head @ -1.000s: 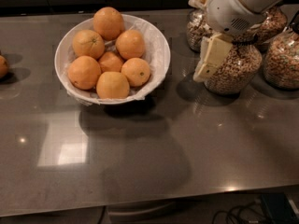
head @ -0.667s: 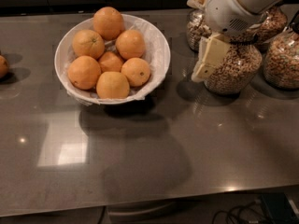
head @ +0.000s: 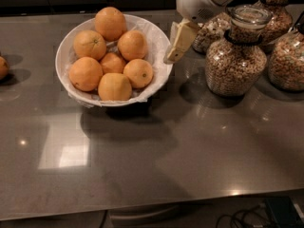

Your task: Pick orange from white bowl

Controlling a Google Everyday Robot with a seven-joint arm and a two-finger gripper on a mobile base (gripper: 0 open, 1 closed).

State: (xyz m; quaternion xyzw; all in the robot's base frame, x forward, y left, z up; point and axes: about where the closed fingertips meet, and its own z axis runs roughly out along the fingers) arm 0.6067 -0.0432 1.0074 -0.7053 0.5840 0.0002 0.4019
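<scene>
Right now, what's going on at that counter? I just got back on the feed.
The robot's arm reaches in from the upper right, and its gripper hangs beside the right rim of the white bowl, with no orange in it. Seven oranges lie piled in the bowl, none lifted yet. To the gripper's right, glass jars of dry food stand on the counter. The pick has not begun.

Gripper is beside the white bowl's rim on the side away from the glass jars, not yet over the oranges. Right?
Not quite. The camera view shows the gripper beside the white bowl's rim on the side facing the glass jars, between bowl and jars. It is not yet over the oranges.
</scene>
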